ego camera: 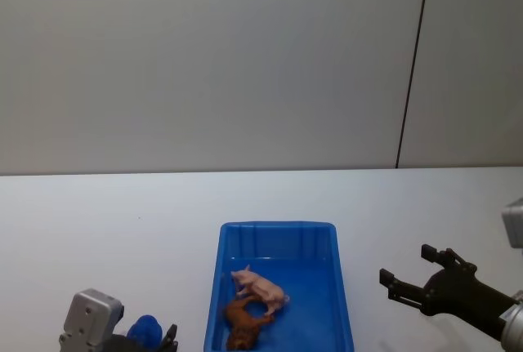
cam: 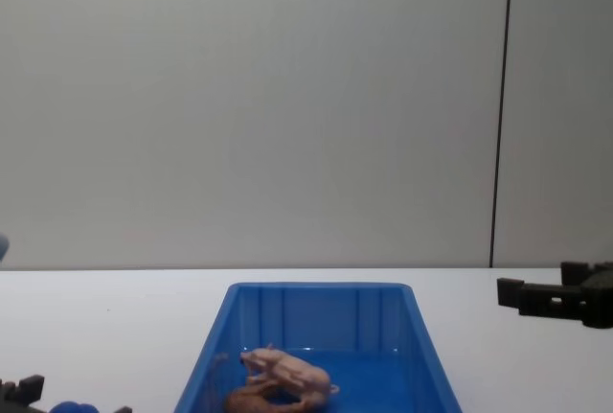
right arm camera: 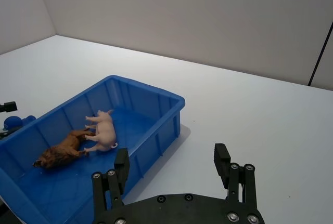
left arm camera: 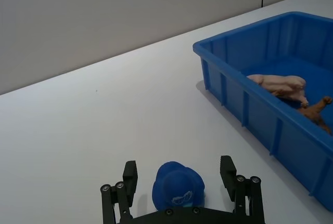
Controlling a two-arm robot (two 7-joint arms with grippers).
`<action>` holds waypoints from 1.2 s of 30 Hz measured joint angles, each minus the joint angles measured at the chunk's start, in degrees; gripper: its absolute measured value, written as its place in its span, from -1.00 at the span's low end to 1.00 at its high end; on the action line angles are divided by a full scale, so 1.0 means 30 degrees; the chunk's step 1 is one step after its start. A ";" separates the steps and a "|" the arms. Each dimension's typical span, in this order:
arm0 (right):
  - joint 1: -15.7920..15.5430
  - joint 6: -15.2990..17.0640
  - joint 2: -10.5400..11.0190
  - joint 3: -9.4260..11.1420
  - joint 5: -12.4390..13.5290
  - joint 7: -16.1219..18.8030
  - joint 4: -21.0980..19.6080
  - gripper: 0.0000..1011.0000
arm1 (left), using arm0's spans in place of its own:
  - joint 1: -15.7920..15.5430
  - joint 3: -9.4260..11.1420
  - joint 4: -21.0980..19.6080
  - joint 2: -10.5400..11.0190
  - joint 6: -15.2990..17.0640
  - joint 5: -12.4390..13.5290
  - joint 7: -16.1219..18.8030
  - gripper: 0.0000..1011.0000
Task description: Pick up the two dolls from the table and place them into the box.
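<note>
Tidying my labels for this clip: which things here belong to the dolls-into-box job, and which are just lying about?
Part of the job:
- pink pig, lying in the box
- brown animal, lying in the box beside it
- blue box
- table

Just lying about:
- small blue object between the left tool's open fingers, on the table

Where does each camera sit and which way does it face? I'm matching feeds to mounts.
Head: high up, looking down at the box holding the pig and brown animal; left end effector and right end effector at the lower corners.
Chest: low, looking across the table; right end effector at the right edge.
Left wrist: over open fingers, a blue hat-shaped toy between them.
Right wrist: over open fingers, box beyond.
All four share the box and both dolls.
</note>
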 joint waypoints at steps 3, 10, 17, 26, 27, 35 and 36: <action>0.0000 0.0001 -0.0001 0.0001 -0.0001 0.0000 0.0000 0.98 | -0.0044 -0.0015 0.0228 -0.0054 -0.0086 -0.0002 -0.0174 0.98; 0.0000 0.0002 0.0000 0.0001 -0.0001 0.0000 0.0000 0.98 | -0.0192 -0.0078 0.0876 -0.0196 -0.0342 0.0061 -0.0730 0.75; -0.0001 0.0002 0.0000 0.0001 -0.0001 0.0000 0.0001 0.98 | -0.0316 -0.0143 0.1258 -0.0309 -0.0452 0.0197 -0.1086 0.40; 0.0000 0.0002 -0.0001 0.0000 -0.0001 0.0000 0.0000 0.98 | -0.0468 -0.0275 0.1411 -0.0389 -0.0550 0.0415 -0.1398 0.01; 0.0000 0.0002 -0.0001 0.0001 -0.0002 0.0000 0.0001 0.98 | -0.0496 -0.0295 0.1397 -0.0398 -0.0576 0.0462 -0.1442 0.00; 0.0000 0.0002 -0.0001 0.0000 -0.0001 0.0000 0.0000 0.98 | -0.0909 -0.0428 0.0984 -0.0542 -0.0901 0.0954 -0.1939 -0.18; 0.0000 0.0002 -0.0001 0.0000 -0.0001 0.0000 0.0001 0.98 | -0.1061 -0.0452 0.0860 -0.0607 -0.0980 0.1108 -0.2090 -0.22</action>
